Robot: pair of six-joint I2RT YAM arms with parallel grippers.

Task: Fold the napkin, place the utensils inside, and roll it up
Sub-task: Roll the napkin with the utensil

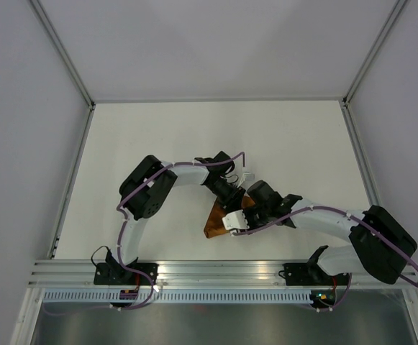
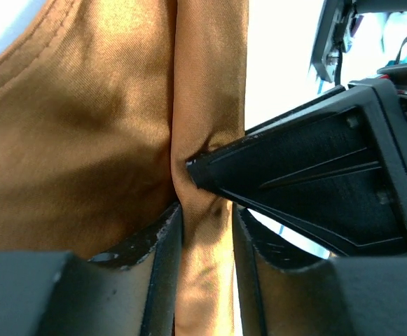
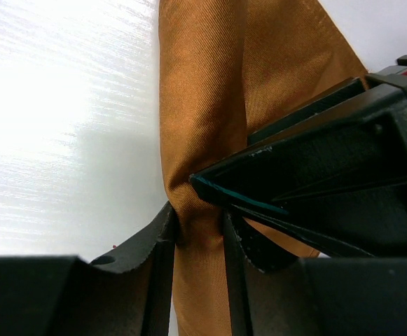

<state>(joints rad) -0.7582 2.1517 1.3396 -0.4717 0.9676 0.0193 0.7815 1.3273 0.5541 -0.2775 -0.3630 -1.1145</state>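
Fingers (image 2: 168, 238) of the left gripper (image 2: 207, 224) sit right up against the lens, set narrow, with a ridge of the napkin (image 2: 84, 126) pinched between them. Same story on the other wrist cam: the right gripper (image 3: 199, 224) has its fingers narrow too, squeezing a tight fold of that cloth. Each gripper's black finger pokes into the other's view from the side, so we've got both of them biting nearly the same spot.

From above, the napkin is a small folded wedge in the near middle of the table (image 1: 194, 136), mostly hidden under the two wrists.

Progress-wise, we'd guess we're partway through the job. The cloth is no flat square; it's folded into a flat triangle, so the folding looks done but the rolling doesn't seem to have started. Big caveat: we can't spot the utensils anywhere. Maybe they're wrapped inside, but we can't tell.

Containers: none in any view, so nothing to report there.
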